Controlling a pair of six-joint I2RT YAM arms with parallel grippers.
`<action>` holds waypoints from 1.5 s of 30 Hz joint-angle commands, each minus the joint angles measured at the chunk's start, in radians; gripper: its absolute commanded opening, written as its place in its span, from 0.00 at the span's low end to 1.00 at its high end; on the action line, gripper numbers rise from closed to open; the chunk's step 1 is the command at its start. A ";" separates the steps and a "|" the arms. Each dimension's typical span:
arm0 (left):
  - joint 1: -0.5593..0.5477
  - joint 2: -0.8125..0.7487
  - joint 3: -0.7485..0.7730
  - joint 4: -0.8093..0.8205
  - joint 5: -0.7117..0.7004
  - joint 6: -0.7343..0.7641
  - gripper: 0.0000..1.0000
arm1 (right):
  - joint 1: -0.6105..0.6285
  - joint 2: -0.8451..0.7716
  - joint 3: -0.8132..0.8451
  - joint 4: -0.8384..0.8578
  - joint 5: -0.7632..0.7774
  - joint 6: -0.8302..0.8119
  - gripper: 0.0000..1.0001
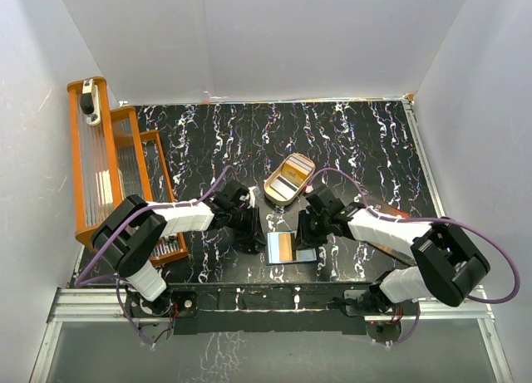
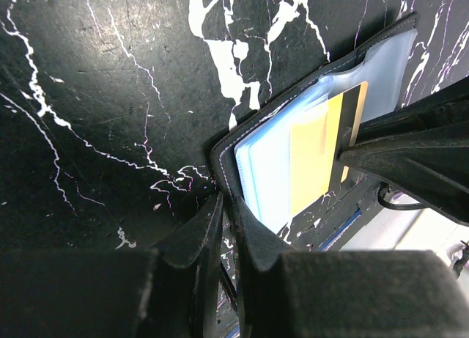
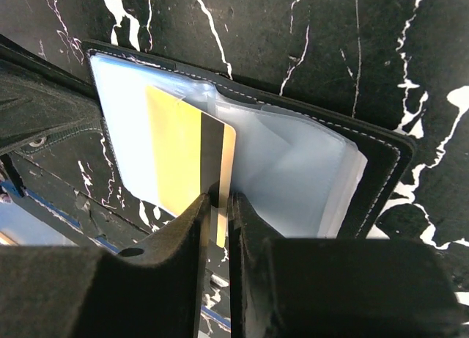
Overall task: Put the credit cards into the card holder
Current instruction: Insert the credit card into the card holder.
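The black folding card holder [image 1: 303,252] with clear plastic sleeves lay open close to the near edge of the black, white-veined marble-pattern tabletop [image 1: 208,134], about midway along that edge. The left gripper [image 2: 227,206] had its jaws closed on the edge of the holder's black cover at its left side, seemingly pinning it flat.

The right gripper [image 3: 220,202] had its jaws drawn in narrowly on the end of a flat gold-yellow plastic card [image 3: 176,147] with a black stripe. Most of that card sat under a clear sleeve, while the striped end stuck out between the jaws. So this card looked mostly inserted but not fully seated.

Pale blue showed behind the sleeves beside it. Whether that was another card already stowed or only the plastic could not be told.

Just beyond the holder, towards the middle of the tabletop, stood a tan oval tray [image 1: 268,188] with several flat cards [image 1: 291,182] lying in it, dark and pale. By that showing, the job was at an early or middle stage. The gold card needed its last push and release, and the tray's cards remained to be fetched and slotted.
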 commanded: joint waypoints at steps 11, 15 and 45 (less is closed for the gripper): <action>-0.018 -0.024 -0.034 -0.063 -0.086 -0.012 0.11 | 0.055 0.043 0.096 0.056 0.022 0.004 0.18; -0.018 -0.030 -0.035 -0.060 -0.090 -0.023 0.10 | 0.079 0.071 0.110 0.069 0.030 0.010 0.15; -0.018 -0.219 -0.035 0.004 -0.045 -0.156 0.34 | 0.100 0.016 0.149 -0.001 0.103 0.043 0.19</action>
